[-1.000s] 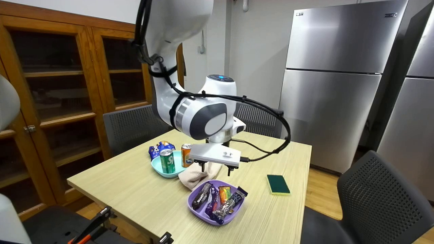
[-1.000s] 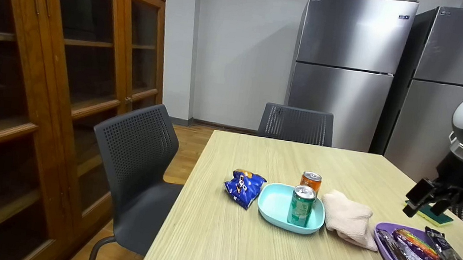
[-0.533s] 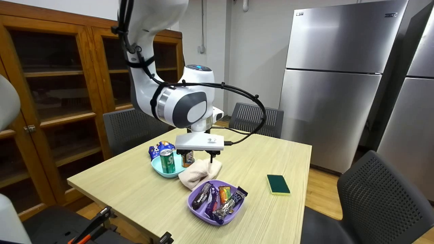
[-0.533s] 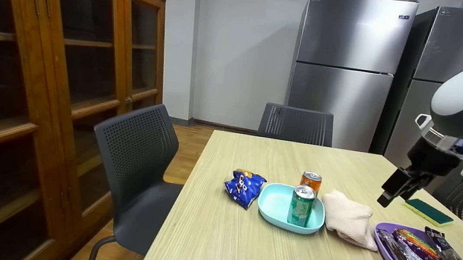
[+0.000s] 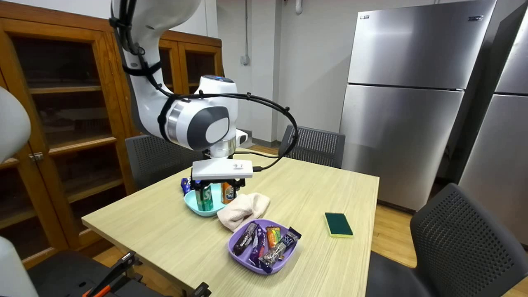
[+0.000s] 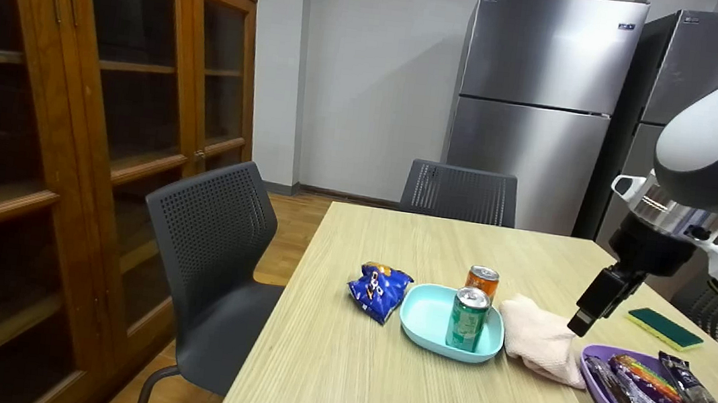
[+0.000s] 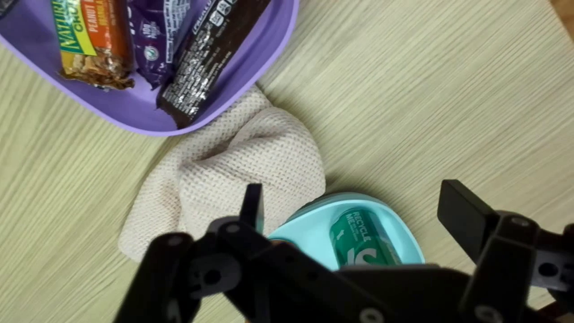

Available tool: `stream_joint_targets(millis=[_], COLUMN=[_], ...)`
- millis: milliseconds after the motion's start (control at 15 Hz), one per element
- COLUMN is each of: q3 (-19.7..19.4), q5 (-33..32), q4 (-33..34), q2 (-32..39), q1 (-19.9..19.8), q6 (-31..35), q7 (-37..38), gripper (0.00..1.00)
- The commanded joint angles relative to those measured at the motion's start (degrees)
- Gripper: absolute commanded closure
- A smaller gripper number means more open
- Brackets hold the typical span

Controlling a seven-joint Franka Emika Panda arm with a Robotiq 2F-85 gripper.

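Note:
My gripper (image 5: 215, 187) is open and empty above the table, its fingers pointing down; it also shows in an exterior view (image 6: 582, 318) and in the wrist view (image 7: 356, 202). It is near a teal tray (image 6: 423, 324) that holds an upright green can (image 6: 467, 322) and an orange can (image 6: 482, 281). In the wrist view the green can (image 7: 364, 237) shows between the spread fingers, partly hidden by the gripper body; the orange can is mostly hidden. A crumpled pale cloth (image 7: 251, 166) lies beside the tray. A purple tray (image 7: 148, 125) holds several wrapped bars (image 5: 258, 245).
A blue snack bag (image 6: 380, 292) lies beside the teal tray. A green and yellow sponge (image 5: 339, 225) lies on the wooden table (image 5: 313, 255). Dark chairs (image 6: 217, 260) stand around the table. A wooden cabinet (image 5: 66, 136) and steel refrigerators (image 5: 404, 136) are behind.
The arm and open gripper have moved from near the purple tray, across the cloth, toward the teal tray with the cans. The things on the table have not moved.

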Motion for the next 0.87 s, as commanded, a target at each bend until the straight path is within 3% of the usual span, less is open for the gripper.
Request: stream_joint_targets(millis=[0,333,400,467,800], q3=[6.41,13.58,13.09,10.65,11.9], q5=[3.29,9.88,10.3,8.38,9.13], q4=[-4.36,-7.84,-5.41,-5.64,-5.38], q2=[-5.93,-10.13,-10.06,-5.68,-7.39], q1=[-3.26,-3.68,-2.07,-2.16,-1.9], q6=[-1.53,-0.65,-2.82,-0.3,-0.91], q7=[-0.07,2.79,3.98,1.39,2.68], gripper=[0.0,0.0,0.0,0.0,0.0])
